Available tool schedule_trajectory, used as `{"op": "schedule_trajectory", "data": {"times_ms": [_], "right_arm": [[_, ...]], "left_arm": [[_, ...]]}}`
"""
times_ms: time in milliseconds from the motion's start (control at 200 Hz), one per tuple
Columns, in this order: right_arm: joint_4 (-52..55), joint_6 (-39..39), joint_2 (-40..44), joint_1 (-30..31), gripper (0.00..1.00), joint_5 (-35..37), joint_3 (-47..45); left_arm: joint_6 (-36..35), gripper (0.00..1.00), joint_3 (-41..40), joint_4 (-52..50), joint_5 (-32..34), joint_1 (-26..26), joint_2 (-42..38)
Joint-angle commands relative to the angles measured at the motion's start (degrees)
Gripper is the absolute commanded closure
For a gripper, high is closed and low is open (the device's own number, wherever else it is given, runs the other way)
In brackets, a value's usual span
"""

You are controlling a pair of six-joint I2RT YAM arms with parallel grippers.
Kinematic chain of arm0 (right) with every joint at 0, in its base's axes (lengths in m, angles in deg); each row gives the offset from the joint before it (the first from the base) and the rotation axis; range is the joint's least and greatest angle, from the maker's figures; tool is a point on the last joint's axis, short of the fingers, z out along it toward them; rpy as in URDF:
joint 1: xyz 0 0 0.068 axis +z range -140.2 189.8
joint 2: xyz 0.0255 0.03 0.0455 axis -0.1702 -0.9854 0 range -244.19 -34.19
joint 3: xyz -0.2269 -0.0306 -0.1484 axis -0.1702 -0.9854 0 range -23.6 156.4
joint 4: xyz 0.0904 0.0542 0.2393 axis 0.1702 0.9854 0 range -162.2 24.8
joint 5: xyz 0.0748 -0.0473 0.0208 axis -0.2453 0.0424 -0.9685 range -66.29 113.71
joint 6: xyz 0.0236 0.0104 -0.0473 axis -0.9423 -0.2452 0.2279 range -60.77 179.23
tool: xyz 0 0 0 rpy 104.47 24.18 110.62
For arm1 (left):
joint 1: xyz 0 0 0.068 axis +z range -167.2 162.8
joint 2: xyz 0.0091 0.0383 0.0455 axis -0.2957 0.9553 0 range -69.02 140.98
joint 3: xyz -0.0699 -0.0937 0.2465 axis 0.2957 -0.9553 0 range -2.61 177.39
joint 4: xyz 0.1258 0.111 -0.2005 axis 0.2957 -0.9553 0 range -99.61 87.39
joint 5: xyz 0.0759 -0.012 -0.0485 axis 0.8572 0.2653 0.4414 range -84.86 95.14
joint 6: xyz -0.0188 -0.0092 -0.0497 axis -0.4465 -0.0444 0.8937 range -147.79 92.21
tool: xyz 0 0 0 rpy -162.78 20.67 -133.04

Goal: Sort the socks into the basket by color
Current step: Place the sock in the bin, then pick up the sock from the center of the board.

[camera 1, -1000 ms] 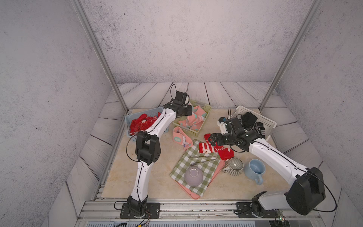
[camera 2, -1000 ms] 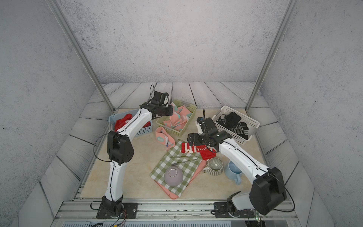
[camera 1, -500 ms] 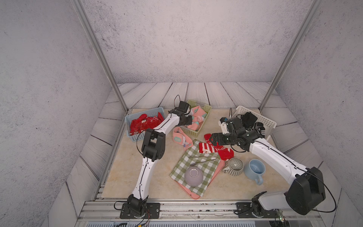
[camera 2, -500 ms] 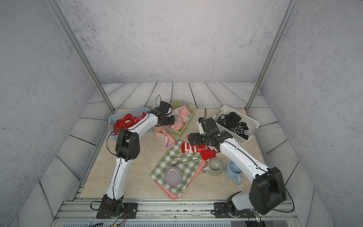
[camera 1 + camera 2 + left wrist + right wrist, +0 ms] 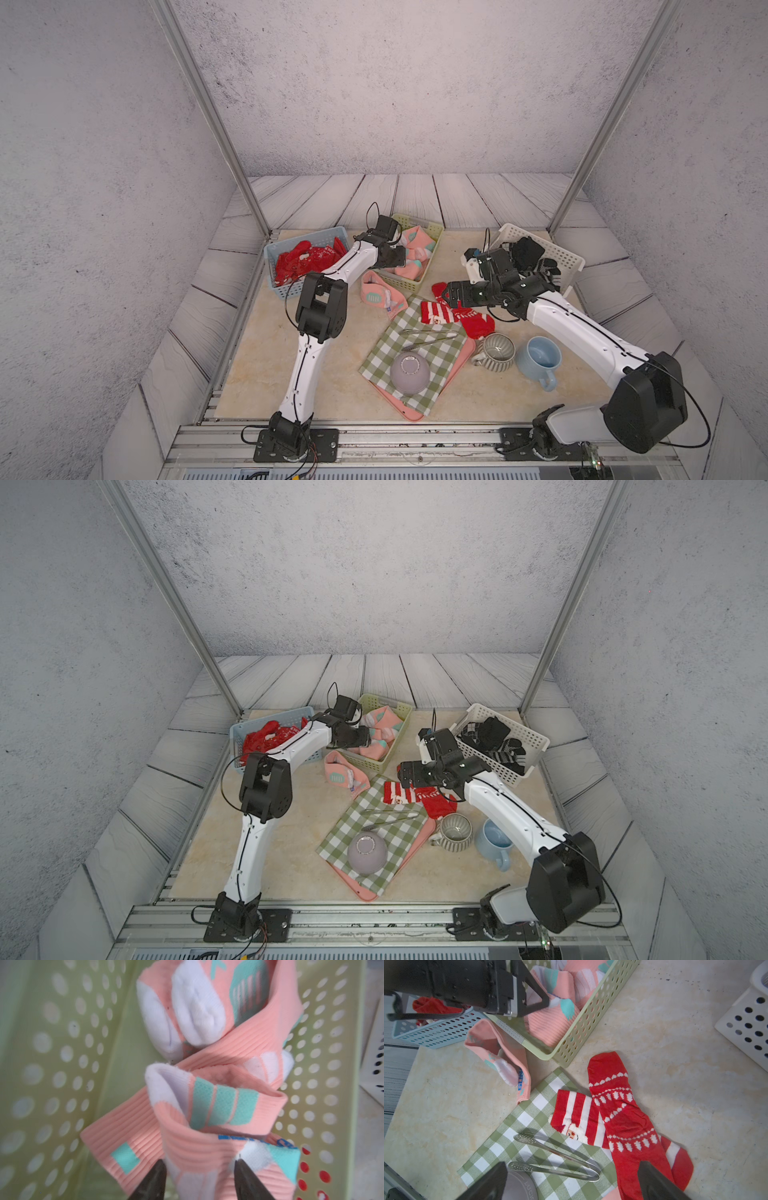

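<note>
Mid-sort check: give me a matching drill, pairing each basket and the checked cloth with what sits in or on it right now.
Column one:
1 blue basket
2 green basket
3 white basket
4 checked cloth

Column two:
A black socks
B tongs and bowl
C only red socks
D pink socks

Pairs: 1-C, 2-D, 3-A, 4-B

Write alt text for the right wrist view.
Two red Christmas socks lie overlapped on the table, partly on a green-checked cloth with metal tongs, below the open right gripper. Nearby, a pink sock lies beside a green basket of pink socks.
</note>
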Motion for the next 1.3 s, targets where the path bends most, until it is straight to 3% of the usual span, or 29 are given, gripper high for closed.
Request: {"op": "schedule_trajectory", "data": {"times_ms": [0,145,360,676,826,1046,1296], "right_arm": [[0.3,-0.2,-1.3,-0.1,0.01,-0.6,1.2],[0.2,0.3,-2.4,-0.1,0.01,-1.4,0.9],[-1.4,1.6,-3.3,0.0,0.01,-2.2,-0.3],[-6.2,2.0,-11.7,2.7,0.00,-8.3,3.1],[-8.8,1.8,-18.4,8.2,0.00,-4.9,9.0],[-10.7,3.2,-31.4,11.3,0.01,-5.3,19.8],[-8.8,4.5,-42.5,13.0,0.01,-5.5,29.4]], "left_arm": [[0.0,0.38,-2.0,2.3,-0.4,0.2,-6.3],[0.2,0.29,-6.2,4.6,-0.2,0.2,-11.8],[0.3,0.28,-12.5,6.4,-0.3,0.3,-20.5],[2.6,0.31,-34.6,10.1,2.4,0.3,-39.6],[3.1,0.31,-43.3,10.0,3.5,0.4,-48.5],[4.8,0.32,-52.7,9.6,2.9,0.8,-59.0],[5.5,0.32,-56.2,8.3,1.4,1.4,-65.7]]}}
